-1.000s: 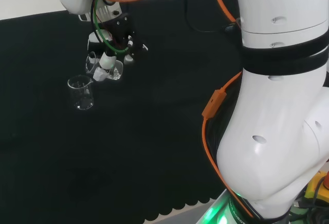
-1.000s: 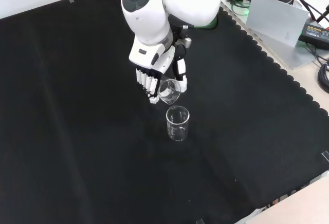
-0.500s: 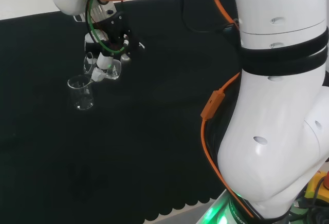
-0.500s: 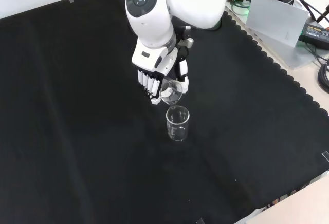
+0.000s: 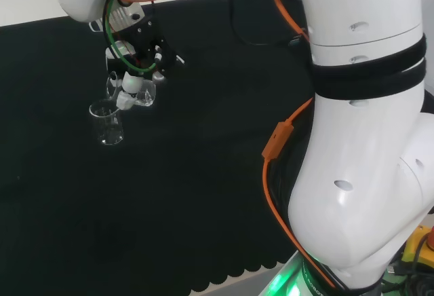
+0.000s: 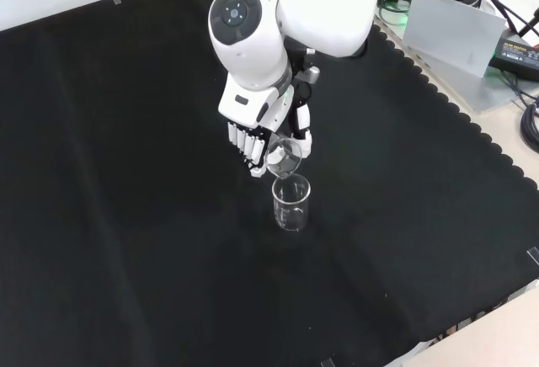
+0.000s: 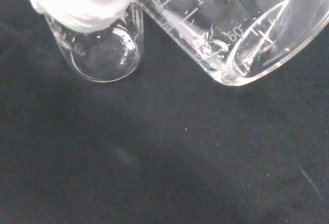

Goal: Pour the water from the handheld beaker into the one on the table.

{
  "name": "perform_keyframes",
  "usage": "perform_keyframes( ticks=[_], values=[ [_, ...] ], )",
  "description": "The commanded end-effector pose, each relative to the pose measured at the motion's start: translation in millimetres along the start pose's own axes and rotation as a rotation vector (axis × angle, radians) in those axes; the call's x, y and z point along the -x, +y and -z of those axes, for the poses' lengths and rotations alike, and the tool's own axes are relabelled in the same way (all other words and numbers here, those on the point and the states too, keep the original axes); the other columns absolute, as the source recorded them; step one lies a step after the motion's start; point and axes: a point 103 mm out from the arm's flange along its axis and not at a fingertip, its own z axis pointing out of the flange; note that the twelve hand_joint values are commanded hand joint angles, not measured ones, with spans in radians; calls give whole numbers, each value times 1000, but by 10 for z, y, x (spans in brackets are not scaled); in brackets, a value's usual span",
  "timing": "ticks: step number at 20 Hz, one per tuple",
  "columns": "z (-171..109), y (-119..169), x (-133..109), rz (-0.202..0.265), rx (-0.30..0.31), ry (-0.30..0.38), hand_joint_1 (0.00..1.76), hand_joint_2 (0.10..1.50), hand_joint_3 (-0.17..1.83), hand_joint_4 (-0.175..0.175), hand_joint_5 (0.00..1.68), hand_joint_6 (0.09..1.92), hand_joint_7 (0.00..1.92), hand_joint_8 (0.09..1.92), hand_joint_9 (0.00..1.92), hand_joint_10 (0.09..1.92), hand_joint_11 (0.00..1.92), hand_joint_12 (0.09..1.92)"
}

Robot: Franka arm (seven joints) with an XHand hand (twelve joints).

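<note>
The hand (image 6: 257, 127) is curled round a small clear beaker (image 6: 284, 156), held tilted with its mouth toward the table beaker. In the head view the hand (image 5: 135, 55) grips the held beaker (image 5: 139, 94) just right of and above the standing one. A clear, upright beaker (image 6: 291, 203) stands on the black cloth directly below the held one; it is also in the head view (image 5: 108, 123). In the wrist view the held beaker (image 7: 236, 34) lies steeply tilted with water pooled near its base, beside the standing beaker (image 7: 103, 52), partly behind a white fingertip (image 7: 77, 0).
The arm's big white links (image 5: 366, 140) rise at the head view's right. The black cloth (image 6: 126, 241) spreads wide around the beakers. Grey boxes and cables (image 6: 455, 30) lie beyond the cloth's scalloped edge at the front view's upper right.
The hand has carried the held beaker toward the standing one, leftward in the head view and downward in the front view, and tipped it further. The standing beaker has not moved.
</note>
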Motion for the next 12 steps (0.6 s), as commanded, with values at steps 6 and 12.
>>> perform_keyframes(
  ticks=[6,12],
  values=[
    [19,33,-65,-18,-73,-53,1305,1064,-175,-175,1259,555,1319,520,1457,719,1044,923],
    [30,7,-63,-31,-91,-81,1305,1064,-175,-175,1259,555,1319,520,1456,720,1042,922]
  ],
)
